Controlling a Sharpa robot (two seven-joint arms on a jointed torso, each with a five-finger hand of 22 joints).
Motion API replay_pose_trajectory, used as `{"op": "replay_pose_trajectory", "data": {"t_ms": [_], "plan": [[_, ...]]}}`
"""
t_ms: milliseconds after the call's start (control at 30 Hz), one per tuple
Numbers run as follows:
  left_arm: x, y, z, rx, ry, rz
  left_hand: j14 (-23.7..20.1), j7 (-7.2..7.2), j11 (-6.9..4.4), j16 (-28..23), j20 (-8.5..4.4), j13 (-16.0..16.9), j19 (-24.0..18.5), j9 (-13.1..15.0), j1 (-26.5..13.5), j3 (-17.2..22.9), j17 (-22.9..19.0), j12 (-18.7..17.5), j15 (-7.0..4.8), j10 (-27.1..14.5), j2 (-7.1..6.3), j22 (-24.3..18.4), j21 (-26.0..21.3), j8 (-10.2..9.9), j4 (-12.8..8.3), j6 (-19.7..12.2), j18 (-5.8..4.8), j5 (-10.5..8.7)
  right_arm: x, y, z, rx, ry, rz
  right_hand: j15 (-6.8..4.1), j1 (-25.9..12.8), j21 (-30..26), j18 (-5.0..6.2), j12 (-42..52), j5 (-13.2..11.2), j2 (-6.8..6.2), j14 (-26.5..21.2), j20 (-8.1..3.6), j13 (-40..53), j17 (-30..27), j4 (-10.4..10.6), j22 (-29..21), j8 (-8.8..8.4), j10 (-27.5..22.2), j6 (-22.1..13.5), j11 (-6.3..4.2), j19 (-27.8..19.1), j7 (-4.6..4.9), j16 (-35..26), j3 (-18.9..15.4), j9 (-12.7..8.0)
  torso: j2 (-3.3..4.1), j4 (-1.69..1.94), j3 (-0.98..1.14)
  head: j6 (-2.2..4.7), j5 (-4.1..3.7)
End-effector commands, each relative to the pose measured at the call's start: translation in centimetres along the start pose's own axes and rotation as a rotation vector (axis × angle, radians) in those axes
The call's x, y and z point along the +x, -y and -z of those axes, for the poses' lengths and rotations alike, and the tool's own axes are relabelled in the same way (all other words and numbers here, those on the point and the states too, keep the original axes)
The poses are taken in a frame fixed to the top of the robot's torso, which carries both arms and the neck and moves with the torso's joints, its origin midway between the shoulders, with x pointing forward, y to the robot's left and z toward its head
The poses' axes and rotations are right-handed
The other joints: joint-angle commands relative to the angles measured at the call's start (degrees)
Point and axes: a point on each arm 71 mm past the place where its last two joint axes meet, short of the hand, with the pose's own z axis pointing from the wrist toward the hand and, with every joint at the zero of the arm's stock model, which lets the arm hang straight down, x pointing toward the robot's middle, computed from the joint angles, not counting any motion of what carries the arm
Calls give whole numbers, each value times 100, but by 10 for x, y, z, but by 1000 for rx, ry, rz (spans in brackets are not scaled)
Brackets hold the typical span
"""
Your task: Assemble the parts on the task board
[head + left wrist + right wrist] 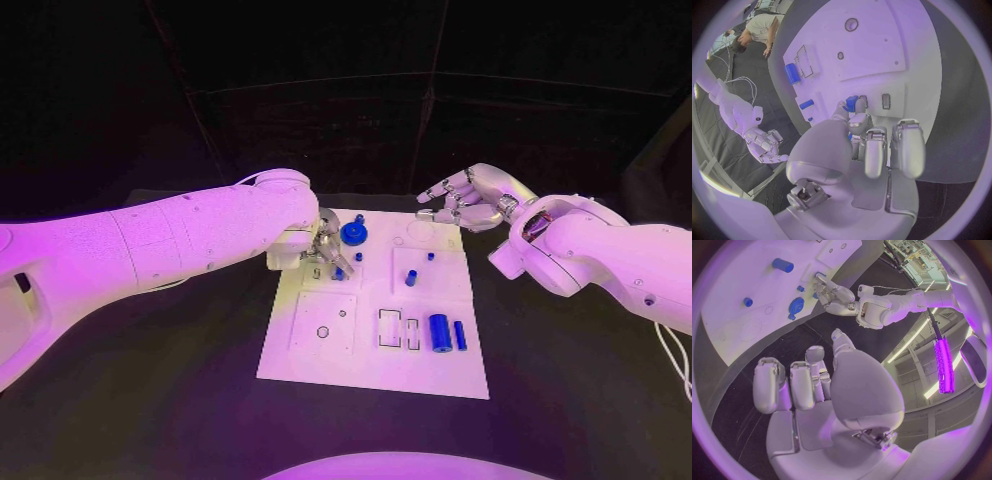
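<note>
From the head view, my left hand (326, 243) sits low over the task board (368, 350) at its far left edge, pinching a small blue part (338, 272) to seat it; my right hand (464, 198) waits off the board's far right corner, fingers loosely curled, holding nothing; in my left wrist view the part (851, 103) shows at my fingertips (856, 106), against the board; in my right wrist view my fingers (792, 385) hang over the table (786, 347), beside the board.

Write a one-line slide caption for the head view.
Left hand pinches a blue part on the task board; right hand hovers empty beyond the far corner.
</note>
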Motion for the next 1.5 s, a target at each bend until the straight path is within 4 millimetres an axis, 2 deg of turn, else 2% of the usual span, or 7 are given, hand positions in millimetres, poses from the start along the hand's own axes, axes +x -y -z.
{"op": "replay_pose_trajectory", "data": {"t_ms": [33,133,167,233,433,967,1500], "plan": [[-1,-2,0,1,23,31,615,6,-16,18,-32,-26,74,28,326,459,1509,-50,-37,-22,102,54,3,-1,-346,-54,-53,115,0,-1,-1,-7,-6,2,-10,-38,-25,81,-12,22,38,209,-13,2,0,-12,71,-7,43,-8,-3,-37,-9,-34,-34,6,-4,9,1,-8,-3],[-1,-3,2,14,36,56,615,64,12,18,-5,-72,68,62,124,1233,1509,-123,15,0,-132,48,-13,-1,-534,-81,-50,152,0,-1,-1,-6,-6,3,-11,-44,-29,82,-9,27,42,209,-13,2,-6,-9,66,-6,47,-6,-4,-40,-9,-39,-42,6,-7,13,0,-14,-4],[0,-3,3,17,38,61,615,142,27,18,-1,-90,68,118,-336,2107,1509,-157,80,43,-443,54,-22,34,-616,-73,-39,122,0,-1,-1,-6,-6,3,-11,-44,-29,82,-9,27,42,209,-13,2,-6,-9,66,-6,47,-6,-4,-40,-9,-39,-42,6,-7,11,0,-12,0],[0,-4,4,22,44,70,615,78,35,18,33,-89,67,126,-328,2239,1509,-154,36,46,-484,50,-26,40,-673,-77,-48,142,0,0,-2,-5,-6,3,-11,-44,-29,82,-9,27,42,209,-13,2,-6,-9,66,-6,47,-6,-4,-40,-9,-39,-42,6,-7,9,1,-13,7],[2,-7,9,37,72,97,615,84,24,18,36,-41,79,341,-1200,3921,1509,-101,23,122,-1029,77,-38,252,-861,-99,-50,100,-1,1,-2,-3,-8,4,-11,-44,-29,82,-9,27,42,209,-13,2,-6,-9,66,-6,47,-6,-4,-40,-9,-39,-42,6,-10,14,2,-8,11],[12,-18,14,40,170,104,615,53,28,18,23,-7,102,439,-1381,4309,1509,-66,12,165,-1147,132,-13,354,-969,-116,-58,101,-2,4,-3,5,-7,7,-11,-60,-39,86,-22,29,42,209,-14,-14,-13,-1,50,-5,42,-5,-3,-50,-9,-46,-62,6,-13,48,11,-20,38],[21,-21,9,35,247,42,615,50,24,18,19,-7,110,458,-1410,4375,1509,-62,9,177,-1168,147,-4,378,-985,-112,-61,99,-3,5,-3,6,-5,10,-12,-64,-43,88,-28,31,44,209,-14,-21,-14,1,43,-4,40,-4,-4,-54,-9,-48,-68,6,-6,39,10,-3,56]]}}
